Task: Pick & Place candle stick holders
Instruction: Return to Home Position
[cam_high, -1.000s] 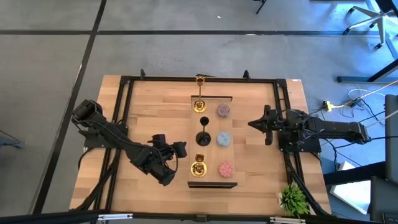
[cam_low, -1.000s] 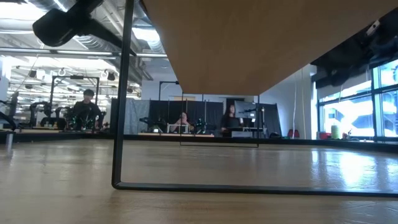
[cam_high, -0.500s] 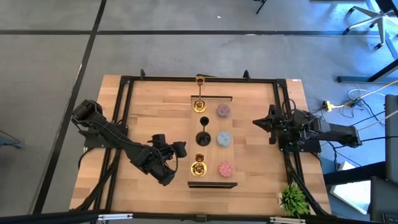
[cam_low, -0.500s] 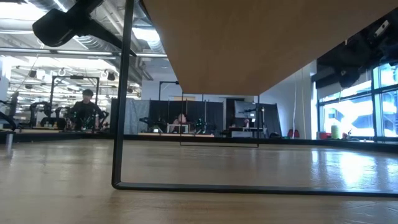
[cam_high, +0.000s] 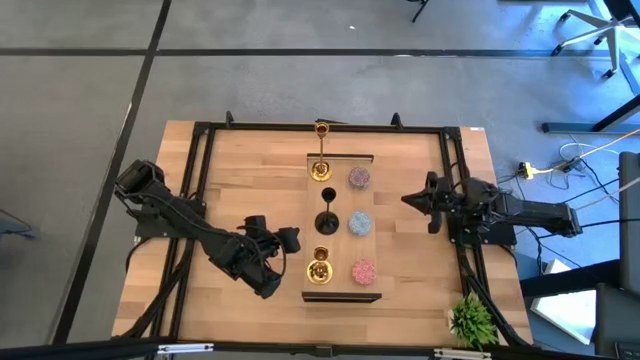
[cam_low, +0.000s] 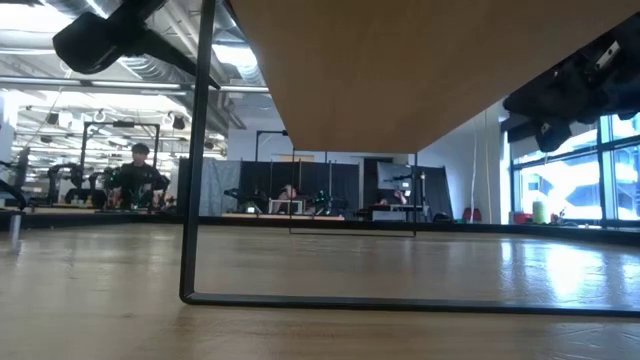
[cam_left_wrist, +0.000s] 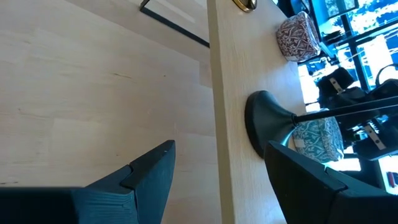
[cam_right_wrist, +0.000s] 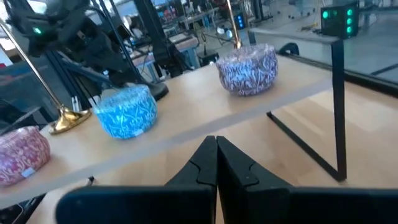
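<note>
High view. The shelf (cam_high: 341, 250) stands mid-counter (cam_high: 240, 170) with all six holders on it. Its left column has a gold holder (cam_high: 321, 172) at top, the black holder (cam_high: 327, 221) in the middle and a second gold holder (cam_high: 320, 269) at bottom. Its right column has the mauve holder (cam_high: 359, 178), blue holder (cam_high: 360, 224) and pink holder (cam_high: 363, 271).

My right hand (cam_high: 408, 200), clenched on nothing, hangs right of the shelf and clear of it, pointing left between the mauve and blue holders. I judge the way home is straight back toward the frame's right edge.

My left hand (cam_high: 275, 232), fingers spread and empty, hangs just left of the shelf.
</note>
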